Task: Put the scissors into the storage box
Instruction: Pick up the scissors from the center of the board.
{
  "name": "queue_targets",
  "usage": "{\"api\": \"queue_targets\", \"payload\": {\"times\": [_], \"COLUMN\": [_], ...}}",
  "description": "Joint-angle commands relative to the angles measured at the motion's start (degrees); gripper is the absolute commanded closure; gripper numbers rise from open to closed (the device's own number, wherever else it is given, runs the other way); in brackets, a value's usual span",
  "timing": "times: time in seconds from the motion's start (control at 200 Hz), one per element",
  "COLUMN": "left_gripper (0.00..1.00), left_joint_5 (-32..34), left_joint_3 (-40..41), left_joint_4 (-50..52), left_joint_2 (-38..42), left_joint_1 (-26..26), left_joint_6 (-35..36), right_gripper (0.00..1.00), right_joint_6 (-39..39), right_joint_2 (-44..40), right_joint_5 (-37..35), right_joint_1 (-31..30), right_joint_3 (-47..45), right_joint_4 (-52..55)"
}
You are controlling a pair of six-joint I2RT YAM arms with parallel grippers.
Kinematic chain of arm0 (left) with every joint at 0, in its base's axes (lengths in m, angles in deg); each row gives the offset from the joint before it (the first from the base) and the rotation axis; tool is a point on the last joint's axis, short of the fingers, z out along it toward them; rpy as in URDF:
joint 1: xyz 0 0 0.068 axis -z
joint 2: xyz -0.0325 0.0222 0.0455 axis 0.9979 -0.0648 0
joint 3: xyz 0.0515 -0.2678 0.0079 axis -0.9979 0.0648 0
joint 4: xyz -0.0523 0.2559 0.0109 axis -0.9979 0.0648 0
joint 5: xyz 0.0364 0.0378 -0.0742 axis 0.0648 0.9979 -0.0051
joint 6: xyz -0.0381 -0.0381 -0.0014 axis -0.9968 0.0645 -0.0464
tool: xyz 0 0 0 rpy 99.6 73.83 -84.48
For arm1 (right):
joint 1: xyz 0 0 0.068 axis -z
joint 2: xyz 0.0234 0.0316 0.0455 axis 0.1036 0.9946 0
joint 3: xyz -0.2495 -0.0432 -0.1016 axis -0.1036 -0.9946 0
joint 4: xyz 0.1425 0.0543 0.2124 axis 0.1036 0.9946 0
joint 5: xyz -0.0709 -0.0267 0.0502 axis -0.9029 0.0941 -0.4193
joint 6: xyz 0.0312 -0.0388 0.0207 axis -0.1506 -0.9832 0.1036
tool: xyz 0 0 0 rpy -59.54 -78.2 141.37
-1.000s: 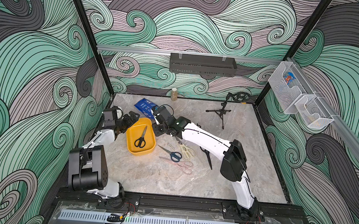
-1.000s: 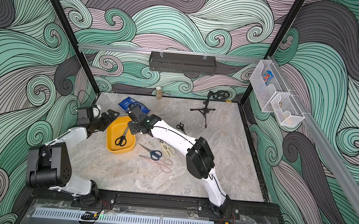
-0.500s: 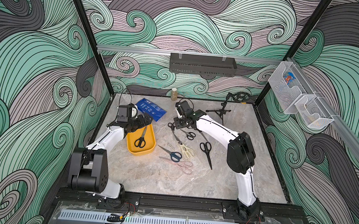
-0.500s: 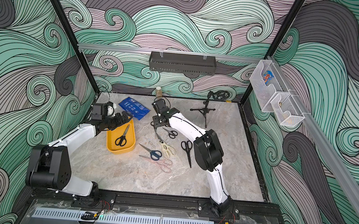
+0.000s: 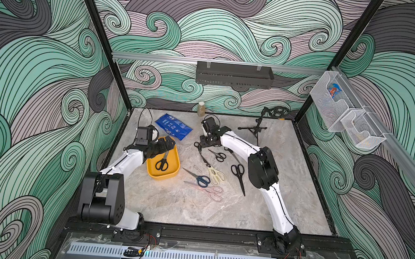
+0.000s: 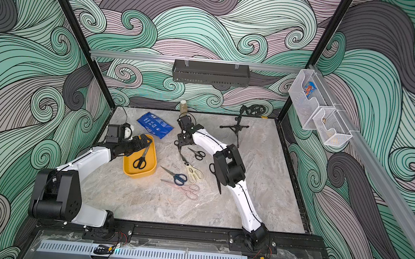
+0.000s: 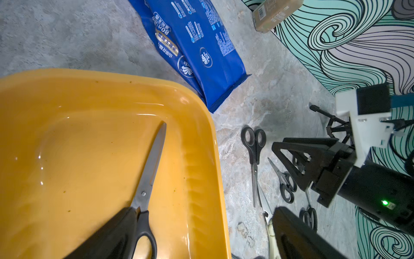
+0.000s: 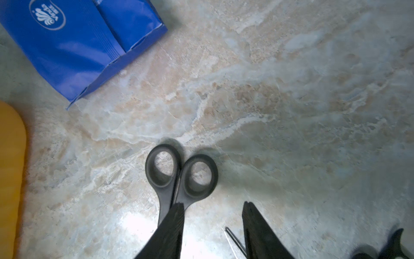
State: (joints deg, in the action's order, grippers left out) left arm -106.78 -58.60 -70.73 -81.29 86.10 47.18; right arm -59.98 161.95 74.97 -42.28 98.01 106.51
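Left gripper (image 7: 203, 209): jaws fully apart, empty, over storage box (image 7: 67, 94) rim; black-handled scissors (image 7: 150, 166) lie beneath. Right gripper (image 8: 212, 204): part-open, empty; small black scissors (image 8: 167, 201) under one fingertip.

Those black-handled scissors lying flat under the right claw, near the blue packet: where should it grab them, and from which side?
Likely the narrow neck behind the finger loops of the black-handled scissors, from straight above. They lie flat with blades shut, so only the top is free, and the neck would fit the open right gripper hovering there. Their tips lie close to the cream shears.
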Motion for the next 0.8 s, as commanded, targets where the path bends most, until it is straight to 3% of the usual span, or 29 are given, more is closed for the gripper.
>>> {"api": "queue_targets", "payload": {"times": [0.0,0.795], "left_gripper": [0.01,0.02], "left_joint_5": [0.52,1.03], "left_joint_3": [-0.11,-1.35], "left_joint_4": [-0.51,0.78], "left_joint_2": [2.74,3.65], "left_joint_1": [0.47,0.55], "left_joint_6": [1.4,1.83], "right_gripper": [0.54,0.64], "right_joint_6": [-0.72,-2.02], "right_joint_2": [1.0,3.6], "right_joint_5": [-0.68,0.56], "right_joint_1": [0.13,0.73], "right_joint_3": [1.83,2.51], "right_joint_4": [0.34,0.32]}}
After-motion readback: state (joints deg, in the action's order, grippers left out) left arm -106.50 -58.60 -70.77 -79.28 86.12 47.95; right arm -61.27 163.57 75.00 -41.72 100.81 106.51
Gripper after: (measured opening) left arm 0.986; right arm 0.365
